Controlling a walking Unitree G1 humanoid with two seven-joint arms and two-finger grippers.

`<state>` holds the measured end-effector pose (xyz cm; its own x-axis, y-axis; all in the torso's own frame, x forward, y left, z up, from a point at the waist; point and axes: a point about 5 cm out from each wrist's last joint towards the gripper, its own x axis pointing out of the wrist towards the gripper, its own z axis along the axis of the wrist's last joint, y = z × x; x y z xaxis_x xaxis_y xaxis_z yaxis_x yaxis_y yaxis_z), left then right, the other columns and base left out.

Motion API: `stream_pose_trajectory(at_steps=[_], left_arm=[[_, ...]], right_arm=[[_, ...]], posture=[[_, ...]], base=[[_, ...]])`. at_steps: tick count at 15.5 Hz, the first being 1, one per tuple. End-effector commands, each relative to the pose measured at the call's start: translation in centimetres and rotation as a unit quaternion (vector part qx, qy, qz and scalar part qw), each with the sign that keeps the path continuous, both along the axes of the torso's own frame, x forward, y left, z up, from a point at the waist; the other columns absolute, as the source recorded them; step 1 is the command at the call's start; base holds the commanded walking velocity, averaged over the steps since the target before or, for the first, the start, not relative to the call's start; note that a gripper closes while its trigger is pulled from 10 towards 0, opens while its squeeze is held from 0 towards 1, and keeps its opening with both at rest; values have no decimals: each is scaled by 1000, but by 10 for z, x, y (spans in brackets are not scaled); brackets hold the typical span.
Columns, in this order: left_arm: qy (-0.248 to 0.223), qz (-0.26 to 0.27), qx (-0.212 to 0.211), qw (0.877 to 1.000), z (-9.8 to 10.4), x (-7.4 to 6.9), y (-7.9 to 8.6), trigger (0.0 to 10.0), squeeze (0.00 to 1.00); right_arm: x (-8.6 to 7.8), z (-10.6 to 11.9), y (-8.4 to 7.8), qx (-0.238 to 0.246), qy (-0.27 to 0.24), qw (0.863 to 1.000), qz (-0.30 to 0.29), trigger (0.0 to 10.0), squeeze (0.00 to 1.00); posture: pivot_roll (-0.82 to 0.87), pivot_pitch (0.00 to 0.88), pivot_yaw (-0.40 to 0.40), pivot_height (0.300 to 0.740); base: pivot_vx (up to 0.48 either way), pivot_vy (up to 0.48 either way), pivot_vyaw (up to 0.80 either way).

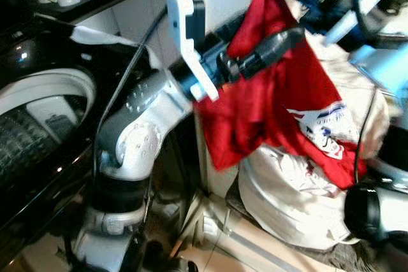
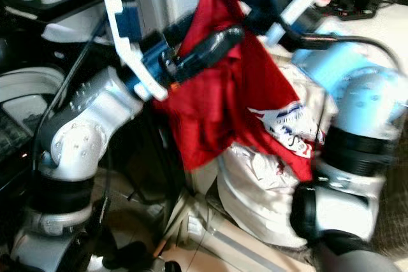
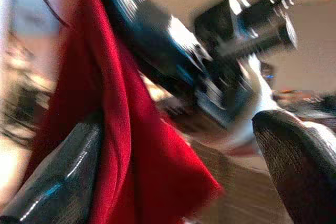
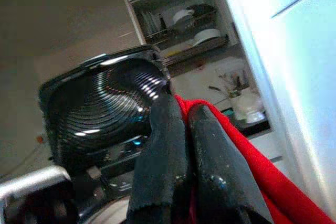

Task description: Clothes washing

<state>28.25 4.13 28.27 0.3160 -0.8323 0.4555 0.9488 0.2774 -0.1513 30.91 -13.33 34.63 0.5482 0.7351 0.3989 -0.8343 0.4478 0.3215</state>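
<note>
- Hanging beside the washing machine, the red garment drapes above the white laundry bag.
- Right gripper pinches the garment, fingers closed on cloth.
- Left gripper stands wide, cloth lying against one finger.
- Risk, as judged: cloth snagging on the left arm during transfer.
- Right wrist view adds the machine's raised lid.

Below me, the tiled floor carries a bulging white laundry sack beside the washing machine.
</note>
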Motion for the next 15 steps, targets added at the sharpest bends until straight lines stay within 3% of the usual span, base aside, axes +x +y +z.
stream_pose_trajectory(at_steps=[1, 5, 7, 8, 9, 15], left_arm=[[7, -12, 15, 1000, -5, -3, -3, 10000, 0], [23, -23, 7, 999, -12, -6, -8, 10000, 0], [31, 4, 15, 999, -15, -1, -8, 10000, 0], [27, 55, 32, 998, -18, 7, -7, 10000, 0], [29, 135, 69, 988, -25, 22, -4, 10000, 0], [1, 142, 48, 989, -27, 21, -4, 10000, 0]], right_arm=[[-7, 12, 8, -3, -20, 1000, 19, 0, 0], [-10, 11, 15, 1, -12, 999, 32, 0, 0], [-11, 10, 17, 3, -10, 999, 37, 0, 0], [-13, 10, 19, 5, -9, 999, 43, 0, 0], [-18, 10, 23, 2, -11, 998, 65, 0, 0], [-22, 12, 26, 7, -11, 997, 82, 0, 0]], posture=[[4, 0, 75, 740], [5, 0, 73, 740], [5, 0, 75, 740], [5, 0, 75, 740], [6, 0, 75, 740], [5, 0, 75, 740]], base=[[0, 0, 0], [0, 0, 0], [0, 0, 0], [0, 0, 0], [0, 0, 0], [0, 0, 0]])
